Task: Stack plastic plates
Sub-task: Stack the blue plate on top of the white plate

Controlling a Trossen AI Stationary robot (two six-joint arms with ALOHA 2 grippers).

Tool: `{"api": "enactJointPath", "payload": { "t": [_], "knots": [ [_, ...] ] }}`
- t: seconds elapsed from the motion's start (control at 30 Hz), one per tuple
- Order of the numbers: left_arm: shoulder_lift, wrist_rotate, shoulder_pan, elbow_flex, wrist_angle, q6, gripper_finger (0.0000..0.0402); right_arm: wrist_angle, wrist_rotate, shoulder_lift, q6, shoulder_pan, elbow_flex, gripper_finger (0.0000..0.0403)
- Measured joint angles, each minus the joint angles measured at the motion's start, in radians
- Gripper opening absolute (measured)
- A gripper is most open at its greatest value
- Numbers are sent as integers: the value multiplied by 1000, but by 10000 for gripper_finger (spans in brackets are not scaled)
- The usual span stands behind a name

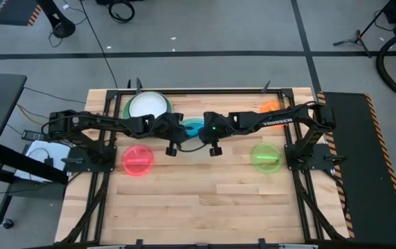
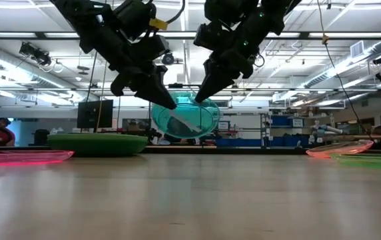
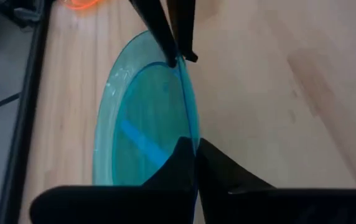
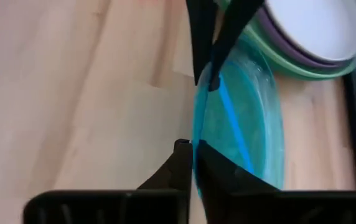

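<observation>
- High view: left gripper [image 1: 182, 129] and right gripper [image 1: 199, 129] meet at the blue plate [image 1: 192, 127] mid-table, beside the stack [image 1: 147, 106]; red plate [image 1: 137, 160], lime plate [image 1: 266, 155], orange plate [image 1: 270, 106] lie apart.
- Low view: blue plate held on edge, off the table [image 2: 190, 200].
- Left wrist view: fingers [image 3: 179, 163] pinch its rim.
- Right wrist view: fingers [image 4: 181, 163] pinch the opposite rim.

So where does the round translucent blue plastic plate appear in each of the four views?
High view: blue plate at centre, between both grippers.
Low view: centre, held on edge.
Left wrist view: centre-left.
Right wrist view: centre-right.
Shared landmark: green-rimmed plate stack; not in the left wrist view.
</observation>
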Motion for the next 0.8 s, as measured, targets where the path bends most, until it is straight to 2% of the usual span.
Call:
{"api": "enactJointPath", "payload": {
  "t": [0.1,0.27,0.47,0.6,0.8],
  "knots": [
    [0,-46,-5,37,-63,7,12,-1,38,0,-1,4,1,72],
    [-1,-101,-3,137,-249,15,12,-34,75,-51,0,21,1,160],
    [-27,-330,4,220,-504,12,11,-103,75,-195,49,41,1,246],
    [-107,-460,11,222,-611,-33,11,-126,83,-278,94,40,-27,271],
    [-265,-681,19,219,-729,-223,11,-63,83,-331,134,30,-126,270]
  ]
}}
